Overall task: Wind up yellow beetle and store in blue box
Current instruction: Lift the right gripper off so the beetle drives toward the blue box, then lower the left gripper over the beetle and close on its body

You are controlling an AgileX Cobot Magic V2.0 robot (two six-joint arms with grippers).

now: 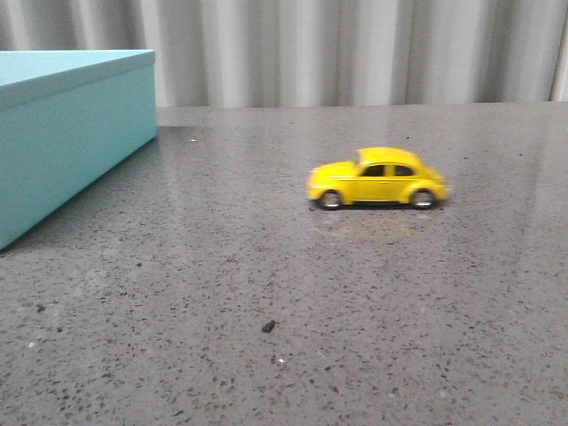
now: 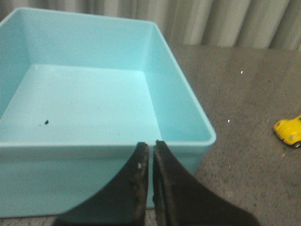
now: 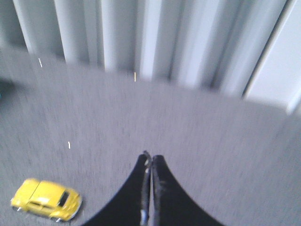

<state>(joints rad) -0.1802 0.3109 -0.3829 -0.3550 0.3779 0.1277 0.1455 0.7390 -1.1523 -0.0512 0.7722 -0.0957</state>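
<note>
The yellow beetle (image 1: 377, 178) stands on its wheels on the grey table, right of centre, side-on with its nose to the left. It also shows in the left wrist view (image 2: 289, 130) and in the right wrist view (image 3: 46, 199). The blue box (image 1: 62, 129) stands at the far left; in the left wrist view it (image 2: 183, 94) is open and empty but for a dark speck. My left gripper (image 2: 151, 144) is shut and empty, above the box's near wall. My right gripper (image 3: 151, 157) is shut and empty, above bare table, apart from the beetle. Neither arm shows in the front view.
A grey speckled table (image 1: 284, 311) carries a small dark crumb (image 1: 268, 327) near the front. A pleated grey curtain (image 1: 355, 44) runs along the table's far edge.
</note>
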